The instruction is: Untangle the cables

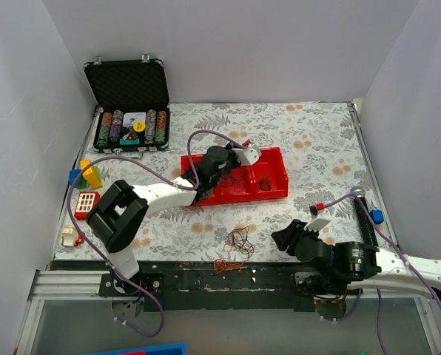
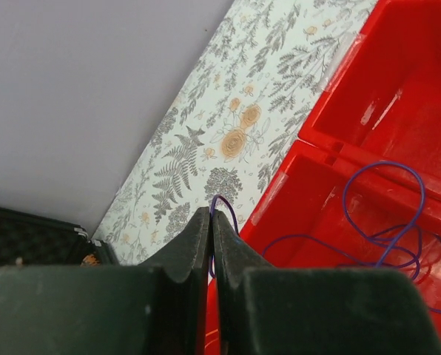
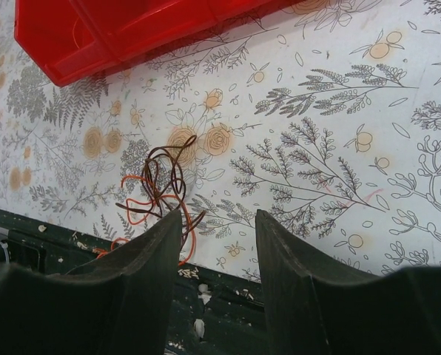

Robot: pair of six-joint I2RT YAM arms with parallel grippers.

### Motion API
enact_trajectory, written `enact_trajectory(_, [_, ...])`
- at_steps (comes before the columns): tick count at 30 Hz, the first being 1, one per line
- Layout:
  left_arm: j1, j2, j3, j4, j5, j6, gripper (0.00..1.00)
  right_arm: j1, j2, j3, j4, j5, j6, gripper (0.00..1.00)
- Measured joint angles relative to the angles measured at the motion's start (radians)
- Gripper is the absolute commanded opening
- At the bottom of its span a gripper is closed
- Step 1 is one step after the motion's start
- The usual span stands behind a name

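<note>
The cables are a small bunch of thin dark brown and orange wires on the flowered cloth near the table's front edge. An orange strand spills onto the dark front strip. In the right wrist view the bunch lies just ahead and left of my right gripper, which is open and empty; it shows in the top view right of the bunch. My left gripper is shut on a thin purple wire that loops into the red tray. In the top view it hangs over the tray.
An open black case of poker chips stands at the back left. Toy blocks lie along the left edge. A blue piece lies at the right. White walls enclose the table.
</note>
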Motion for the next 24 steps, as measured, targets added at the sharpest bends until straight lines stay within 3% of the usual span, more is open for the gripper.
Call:
enact_trajectory(10, [-0.01, 0.142, 0.03, -0.063, 0.031, 0.024, 0.13, 0.0, 0.007, 0.0, -0.009, 0.008, 0.018, 0.52])
enact_trajectory(12, [-0.016, 0.149, 0.034, -0.099, 0.047, 0.015, 0.25, 0.0, 0.006, 0.0, -0.019, 0.013, 0.019, 0.52])
enact_trajectory(14, [-0.021, 0.149, 0.039, -0.134, 0.064, 0.001, 0.67, 0.0, 0.006, 0.0, -0.029, 0.016, 0.019, 0.52])
enact_trajectory(16, [-0.023, 0.15, 0.057, -0.186, 0.094, -0.018, 0.82, 0.0, 0.006, 0.001, -0.031, 0.018, 0.019, 0.52])
enact_trajectory(19, [-0.025, 0.156, 0.118, -0.275, 0.139, -0.071, 0.89, 0.0, 0.009, 0.003, -0.035, 0.019, 0.018, 0.52])
enact_trajectory(24, [-0.027, 0.154, 0.171, -0.323, 0.157, -0.112, 0.9, 0.0, 0.024, 0.005, -0.042, 0.021, 0.018, 0.52])
